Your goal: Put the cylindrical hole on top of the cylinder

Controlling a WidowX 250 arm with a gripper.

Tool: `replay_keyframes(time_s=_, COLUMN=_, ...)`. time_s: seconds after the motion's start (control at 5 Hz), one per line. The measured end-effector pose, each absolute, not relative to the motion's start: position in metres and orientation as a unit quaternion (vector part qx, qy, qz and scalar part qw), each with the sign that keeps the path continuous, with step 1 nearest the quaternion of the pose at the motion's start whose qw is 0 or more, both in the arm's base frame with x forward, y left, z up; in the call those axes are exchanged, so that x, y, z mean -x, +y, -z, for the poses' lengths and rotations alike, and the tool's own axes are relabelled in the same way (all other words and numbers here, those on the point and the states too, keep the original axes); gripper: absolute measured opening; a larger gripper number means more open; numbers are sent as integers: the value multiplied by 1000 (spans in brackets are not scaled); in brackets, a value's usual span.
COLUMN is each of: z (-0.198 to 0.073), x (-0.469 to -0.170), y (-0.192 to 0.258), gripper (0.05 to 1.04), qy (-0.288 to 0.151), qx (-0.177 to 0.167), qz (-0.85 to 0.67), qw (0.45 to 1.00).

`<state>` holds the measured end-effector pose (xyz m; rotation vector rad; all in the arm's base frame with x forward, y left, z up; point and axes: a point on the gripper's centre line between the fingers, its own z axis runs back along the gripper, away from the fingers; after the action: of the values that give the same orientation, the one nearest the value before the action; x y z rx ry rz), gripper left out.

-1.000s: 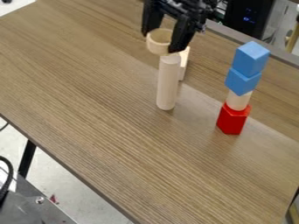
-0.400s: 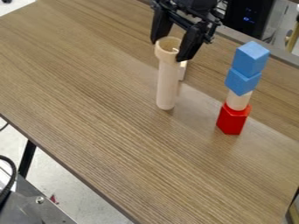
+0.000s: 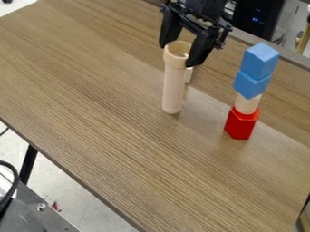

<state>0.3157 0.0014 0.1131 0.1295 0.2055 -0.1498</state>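
At the upper middle of the camera view, the black gripper (image 3: 178, 55) has one finger on each side of a pale wooden ring (image 3: 176, 61) and is shut on it. This ring lines up with the top end of an upright pale wooden cylinder (image 3: 173, 90) and covers that end from view. Whether its weight rests on the cylinder or hangs from the fingers, I cannot tell.
Right of the cylinder stands a stack: a red block (image 3: 240, 124), a short pale cylinder (image 3: 247, 104) and two blue blocks (image 3: 251, 84). A pale wooden piece (image 3: 189, 75) is partly hidden behind the tall cylinder. The wooden table (image 3: 109, 118) has its near edge at lower left.
The gripper and the ring have moved down and slightly right, from just above the cylinder's top to overlapping it. Cylinder and stack have kept their places.
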Motion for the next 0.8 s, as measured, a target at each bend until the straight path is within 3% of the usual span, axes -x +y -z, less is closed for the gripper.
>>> replay_keyframes(time_s=0.4, z=-103, x=-317, y=3, gripper=771, qy=113, qx=-71, qz=75, qw=988)
replay_keyframes(time_s=0.6, z=-97, x=-319, y=4, gripper=822, qy=117, qx=-71, qz=75, qw=988)
replay_keyframes(time_s=0.8, z=-92, x=-315, y=4, gripper=1007, qy=122, qx=-72, qz=70, qw=987)
